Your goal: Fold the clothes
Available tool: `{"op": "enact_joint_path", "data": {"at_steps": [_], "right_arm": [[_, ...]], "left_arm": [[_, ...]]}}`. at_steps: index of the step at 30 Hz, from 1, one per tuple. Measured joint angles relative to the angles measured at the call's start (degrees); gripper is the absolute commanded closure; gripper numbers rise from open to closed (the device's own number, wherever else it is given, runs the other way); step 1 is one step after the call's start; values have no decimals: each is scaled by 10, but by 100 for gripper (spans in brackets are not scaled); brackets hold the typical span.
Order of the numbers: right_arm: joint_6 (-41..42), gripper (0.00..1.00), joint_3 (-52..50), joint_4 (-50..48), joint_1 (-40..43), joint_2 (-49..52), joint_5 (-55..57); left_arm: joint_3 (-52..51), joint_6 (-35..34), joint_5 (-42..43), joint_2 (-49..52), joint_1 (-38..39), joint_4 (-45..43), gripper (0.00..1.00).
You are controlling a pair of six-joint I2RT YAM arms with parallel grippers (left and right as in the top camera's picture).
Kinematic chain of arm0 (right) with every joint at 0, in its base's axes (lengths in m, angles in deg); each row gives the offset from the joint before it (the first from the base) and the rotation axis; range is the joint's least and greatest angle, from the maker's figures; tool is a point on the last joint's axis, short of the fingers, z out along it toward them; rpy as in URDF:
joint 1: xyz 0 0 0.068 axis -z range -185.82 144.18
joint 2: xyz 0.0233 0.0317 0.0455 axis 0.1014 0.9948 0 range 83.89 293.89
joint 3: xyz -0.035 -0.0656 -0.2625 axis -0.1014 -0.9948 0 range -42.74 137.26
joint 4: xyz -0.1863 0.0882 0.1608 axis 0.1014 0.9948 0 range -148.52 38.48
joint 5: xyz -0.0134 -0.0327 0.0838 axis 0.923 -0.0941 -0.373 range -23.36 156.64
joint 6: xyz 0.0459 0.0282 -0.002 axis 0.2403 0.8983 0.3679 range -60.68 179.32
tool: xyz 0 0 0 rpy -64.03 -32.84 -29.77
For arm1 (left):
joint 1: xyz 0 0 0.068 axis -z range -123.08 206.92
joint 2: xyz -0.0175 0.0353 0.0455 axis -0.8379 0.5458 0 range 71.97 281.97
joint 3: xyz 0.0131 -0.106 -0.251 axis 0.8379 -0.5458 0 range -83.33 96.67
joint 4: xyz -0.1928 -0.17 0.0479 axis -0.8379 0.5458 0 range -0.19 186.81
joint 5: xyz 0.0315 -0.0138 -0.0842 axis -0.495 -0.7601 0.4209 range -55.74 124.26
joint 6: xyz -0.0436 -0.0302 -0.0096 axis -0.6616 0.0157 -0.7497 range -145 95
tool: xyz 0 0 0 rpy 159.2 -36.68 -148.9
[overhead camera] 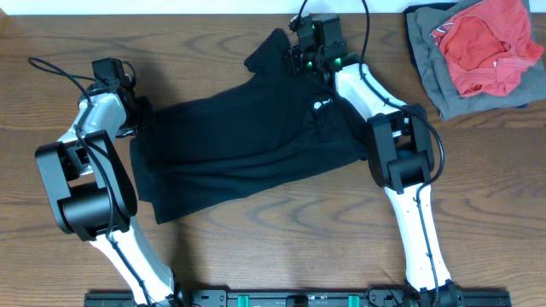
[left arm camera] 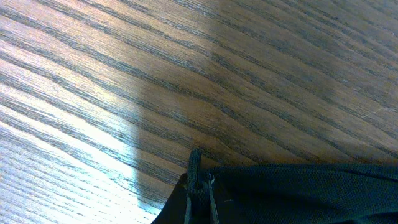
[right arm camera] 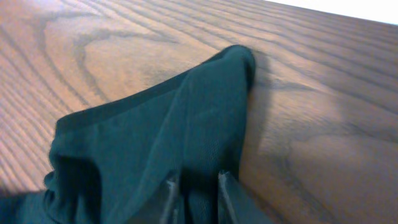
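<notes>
Left gripper (overhead camera: 138, 117): fingers hidden at T-shirt (overhead camera: 247, 153) hem, grip unreadable. Right gripper (right arm camera: 196, 182): finger bases cut by frame bottom. Logo patch (overhead camera: 320, 105) behind right gripper too small (lettering illegible).

The black T-shirt (overhead camera: 239, 149) lies on the worktop (overhead camera: 256, 247), stretched between the left end effector (overhead camera: 135, 115) and the right end effector (overhead camera: 300, 58).

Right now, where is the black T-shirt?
Overhead view: the black T-shirt lies spread on the table, the left gripper at its left edge and the right gripper at its far right corner.
</notes>
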Motion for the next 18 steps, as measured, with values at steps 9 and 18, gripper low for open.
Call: {"op": "enact_joint_path", "data": {"at_steps": [9,18], "right_arm": [[9,99,15,50,0,0,6],[18,99,154,248,12,4,10]], "left_arm": [[0,0,0,0,0,1,94],[0,0,0,-1,0,6,94]]}}
